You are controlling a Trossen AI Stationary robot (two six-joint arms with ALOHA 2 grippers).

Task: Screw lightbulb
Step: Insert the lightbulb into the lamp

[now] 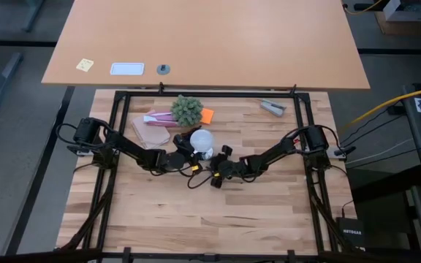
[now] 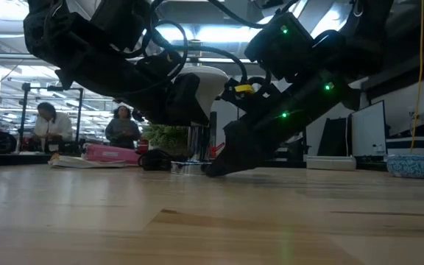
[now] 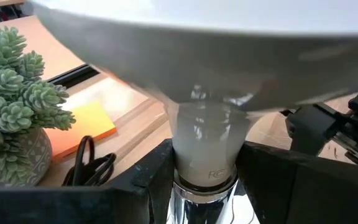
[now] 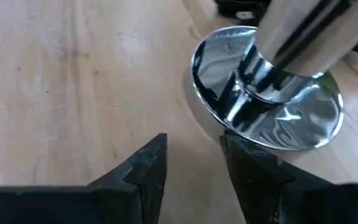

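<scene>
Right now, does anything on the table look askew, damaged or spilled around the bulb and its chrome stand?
Nothing stands out. The frosted white lightbulb sits upright on the chrome stand, clamped at its neck by the left tool. The stand's round mirrored base lies flat on the wooden table, with the right tool beside it, slightly open and empty.

A frosted white lightbulb (image 1: 202, 139) is showing above a mirror-bright chrome lamp base (image 4: 267, 99) on a pale, blond-grained wooden table (image 1: 159, 219). Two dark, near-black arms are meeting there, the right one glowing with small green lights. Beside them, a grey-green succulent (image 1: 187, 109) is sitting in a grey patterned pot (image 3: 17, 155), next to an orange notepad (image 1: 207, 115) and a pink box (image 1: 160, 117). Black cord (image 3: 89, 165) is lying coiled by the pot.
</scene>
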